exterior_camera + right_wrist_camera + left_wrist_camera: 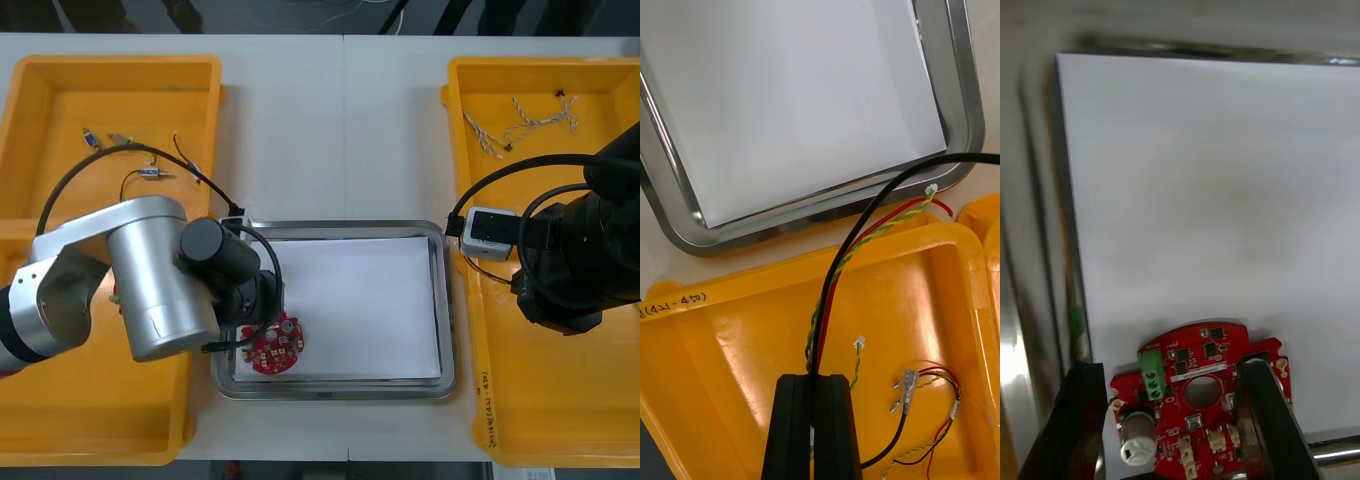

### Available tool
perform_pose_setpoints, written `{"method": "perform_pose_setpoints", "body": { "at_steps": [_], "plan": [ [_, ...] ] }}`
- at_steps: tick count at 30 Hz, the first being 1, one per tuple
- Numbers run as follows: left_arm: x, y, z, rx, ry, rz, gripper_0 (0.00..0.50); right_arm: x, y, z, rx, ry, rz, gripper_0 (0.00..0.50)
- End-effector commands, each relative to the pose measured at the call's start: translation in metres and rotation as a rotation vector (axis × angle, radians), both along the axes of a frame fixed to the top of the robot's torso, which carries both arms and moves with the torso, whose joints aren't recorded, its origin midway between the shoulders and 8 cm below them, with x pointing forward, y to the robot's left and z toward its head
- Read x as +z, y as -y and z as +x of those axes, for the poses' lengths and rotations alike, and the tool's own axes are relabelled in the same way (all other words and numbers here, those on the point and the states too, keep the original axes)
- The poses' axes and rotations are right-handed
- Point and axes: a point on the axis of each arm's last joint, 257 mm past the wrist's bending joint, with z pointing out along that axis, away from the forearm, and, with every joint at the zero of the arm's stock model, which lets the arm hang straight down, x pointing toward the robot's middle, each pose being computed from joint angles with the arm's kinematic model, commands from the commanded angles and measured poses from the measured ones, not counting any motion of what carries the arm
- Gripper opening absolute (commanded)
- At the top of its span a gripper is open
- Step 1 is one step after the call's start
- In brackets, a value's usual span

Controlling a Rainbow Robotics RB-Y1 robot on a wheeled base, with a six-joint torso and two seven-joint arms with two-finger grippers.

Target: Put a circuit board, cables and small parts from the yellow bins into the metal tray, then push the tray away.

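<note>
Right pincer (812, 379) clamps black cable (970, 157), cropped | left pincer (1169, 369) open over circuit board (1196, 420)

Nothing much besides the work stuff tbh: a pale grey flat-topped table (290, 140) with a thin seam (343, 120) running in from its far edge, and dark floor (250, 15) past that edge.
</note>
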Motion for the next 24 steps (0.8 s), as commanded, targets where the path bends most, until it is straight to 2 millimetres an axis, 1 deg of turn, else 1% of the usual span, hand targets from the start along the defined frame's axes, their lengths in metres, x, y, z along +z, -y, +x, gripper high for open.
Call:
{"method": "perform_pose_setpoints", "body": {
  "at_steps": [1,3,6,11,12,13,15,16,17,21,22,24],
  "plan": [
    [0.055,0.004,0.013,0.058,0.037,-0.069,0.5,0.01,-0.007,0.0,0.019,0.025,0.005,0.0],
    [0.06,-0.003,0.014,0.069,0.032,-0.066,0.5,0.012,-0.012,-0.001,0.032,0.023,0.02,0.0],
    [0.077,-0.016,0.018,0.095,0.024,-0.067,0.5,0.014,-0.022,-0.002,0.073,0.023,0.007,0.0],
    [0.098,-0.037,0.023,0.135,0.015,-0.071,0.5,0.013,-0.036,-0.004,0.129,0.025,-0.021,0.0],
    [0.105,-0.043,0.025,0.145,0.014,-0.073,0.5,0.011,-0.041,-0.005,0.144,0.021,-0.025,0.0],
    [0.108,-0.044,0.025,0.144,0.014,-0.072,0.5,0.011,-0.043,-0.005,0.148,0.022,-0.024,0.0],
    [0.119,-0.057,0.027,0.147,0.018,-0.058,0.5,0.01,-0.053,-0.006,0.169,0.021,-0.022,0.0],
    [0.119,-0.059,0.027,0.147,0.017,-0.055,0.5,0.01,-0.054,-0.006,0.169,0.021,-0.022,0.0],
    [0.129,-0.07,0.028,0.15,0.02,-0.042,0.5,0.009,-0.062,-0.006,0.185,0.019,-0.021,0.0],
    [0.143,-0.096,0.029,0.168,0.022,-0.002,0.5,0.007,-0.08,-0.004,0.206,0.007,-0.019,0.0],
    [0.144,-0.1,0.029,0.171,0.02,0.003,0.5,0.006,-0.083,-0.004,0.208,0.005,-0.018,0.0],
    [0.151,-0.115,0.03,0.18,0.013,0.023,0.5,0.003,-0.094,-0.005,0.222,0.0,-0.012,0.0]
  ]
}}
